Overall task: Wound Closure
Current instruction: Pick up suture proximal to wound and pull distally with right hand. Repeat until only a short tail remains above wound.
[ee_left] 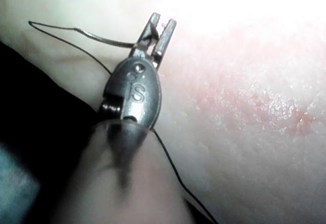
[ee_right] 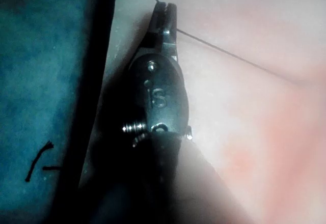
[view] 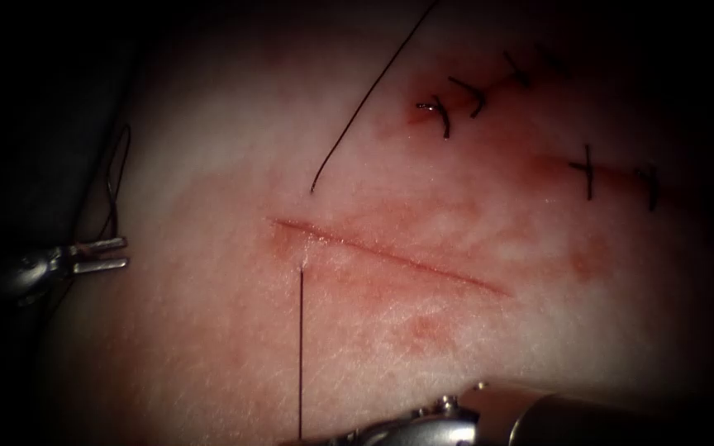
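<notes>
Left tool [view: 102, 254] first: it sits off the left edge of the tissue [view: 208, 347], well away from the cut [view: 390, 258], and it grips the needle [ee_left: 81, 32]. In the left wrist view the needle goes in between the jaws close to their hinge, gripped near one end, and the rest of its curve sweeps out to the side in open air. The jaw tips stand a little apart around it. The needle is out of the tissue, touching nothing but the jaws. A dark strand trails past the tool's body here.

Over to the right tool [ee_right: 164, 15]: its jaws are pressed together on the thread [view: 300, 355]. The right wrist view shows the strand running into the clenched tips and out the other side across the pale tissue. In the endoscope view this tool lies along the bottom edge, below the cut.

From there the thread stands straight up to a point just below the cut, near its left end. A second strand leaves the tissue just above that same end and arcs away to the top edge. Red fluid [view: 423, 326] tints the surface around the cut. Up at the right, two rows of finished stitches [view: 448, 111] cross other cuts.
</notes>
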You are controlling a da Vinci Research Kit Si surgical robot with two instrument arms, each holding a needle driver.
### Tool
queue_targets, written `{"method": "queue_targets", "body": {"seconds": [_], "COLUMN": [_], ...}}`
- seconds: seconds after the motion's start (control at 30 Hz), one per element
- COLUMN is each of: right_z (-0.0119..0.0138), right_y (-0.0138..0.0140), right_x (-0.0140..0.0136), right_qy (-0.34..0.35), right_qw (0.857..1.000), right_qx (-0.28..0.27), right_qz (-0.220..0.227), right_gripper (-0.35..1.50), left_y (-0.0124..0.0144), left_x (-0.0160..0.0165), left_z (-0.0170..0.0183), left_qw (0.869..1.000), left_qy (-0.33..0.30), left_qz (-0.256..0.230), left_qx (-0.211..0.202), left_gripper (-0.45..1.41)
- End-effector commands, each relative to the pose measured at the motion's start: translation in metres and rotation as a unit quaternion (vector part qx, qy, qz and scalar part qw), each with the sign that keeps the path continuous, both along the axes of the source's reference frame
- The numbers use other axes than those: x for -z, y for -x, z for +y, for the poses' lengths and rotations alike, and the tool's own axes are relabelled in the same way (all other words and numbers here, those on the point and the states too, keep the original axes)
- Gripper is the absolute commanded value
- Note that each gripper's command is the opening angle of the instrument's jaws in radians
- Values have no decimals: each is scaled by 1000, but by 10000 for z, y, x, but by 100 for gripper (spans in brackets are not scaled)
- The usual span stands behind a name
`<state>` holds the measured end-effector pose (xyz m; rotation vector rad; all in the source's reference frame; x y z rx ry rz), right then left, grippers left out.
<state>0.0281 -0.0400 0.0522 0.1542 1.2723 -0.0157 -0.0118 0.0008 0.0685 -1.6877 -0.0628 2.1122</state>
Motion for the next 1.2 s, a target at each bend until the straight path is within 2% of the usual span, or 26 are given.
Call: {"method": "queue_targets", "body": {"seconds": [0.03, 0.13, 0.33, 0.37, 0.4, 0.43, 0.47, 0.5, 0.53, 0.67, 0.7, 0.73, 0.77, 0.8, 0.87, 0.9, 0.93, 0.97, 1.0, 1.07, 1.13, 1.2], "right_z": [-19, -31, -36, -29, -25, -25, -12, -12, 3, 36, 36, 56, 56, 73, 82, 102, 111, 111, 129, 143, 156, 159], "right_y": [-10, -11, -9, -7, -6, -6, -3, -3, -2, 1, 1, 4, 4, 7, 8, 11, 12, 12, 12, 11, 8, 7], "right_x": [-2, 3, 8, 9, 9, 9, 10, 10, 11, 12, 12, 11, 11, 9, 7, 3, 0, 0, -8, -18, -35, -41], "right_qy": [-3, -4, -6, -9, -11, -11, -46, -46, -81, -84, -84, -75, -75, -68, -60, -48, -39, -39, -22, -6, 15, 19], "right_qw": [1000, 1000, 1000, 1000, 1000, 1000, 999, 999, 996, 995, 995, 995, 995, 996, 996, 997, 997, 997, 998, 998, 999, 999], "right_qx": [4, 8, 20, 18, 18, 18, -1, -1, -28, -39, -39, -38, -38, -39, -40, -45, -46, -46, -52, -51, -43, -41], "right_qz": [3, 7, 18, 17, 16, 16, 18, 18, 29, 40, 40, 44, 44, 45, 45, 42, 41, 41, 37, 29, 16, 15], "right_gripper": [-35, -35, -35, 14, 52, 52, 115, 115, 135, 131, 131, 130, 130, 128, 128, 128, 128, 128, 131, 131, 131, 131], "left_y": [5, 5, 5, 5, 5, 5, 5, 5, 6, 6, 6, 6, 6, 6, 6, 6, 5, 5, 5, 5, 5, 5], "left_x": [-8, -8, -8, -8, -8, -8, -8, -8, -8, -8, -8, -9, -9, -9, -9, -9, -9, -9, -9, -9, -9, -9], "left_z": [-2, -2, -2, -2, -2, -2, -2, -2, -2, -3, -3, -3, -3, -4, -5, -5, -5, -5, -5, -5, -6, -6], "left_qw": [1000, 1000, 1000, 1000, 1000, 1000, 1000, 1000, 1000, 1000, 1000, 1000, 1000, 1000, 1000, 1000, 1000, 1000, 1000, 1000, 1000, 1000], "left_qy": [0, 0, 0, 0, 0, 0, 0, 0, 0, 0, 0, 0, 0, 1, 1, 1, 1, 1, 1, 1, 2, 2], "left_qz": [-1, -1, -1, -1, -1, -1, -1, -1, -2, -2, -2, -2, -2, -2, -2, -2, -2, -2, -2, -2, -2, -2], "left_qx": [0, 0, 0, 0, 0, 0, 0, 0, -1, -1, -1, -1, -1, -1, -1, -1, -1, -1, -1, -1, -1, -1], "left_gripper": [-45, -45, -45, -45, -45, -45, -45, -45, -45, -45, -45, -45, -45, -45, -45, -45, -45, -45, -45, -45, -45, -45]}}
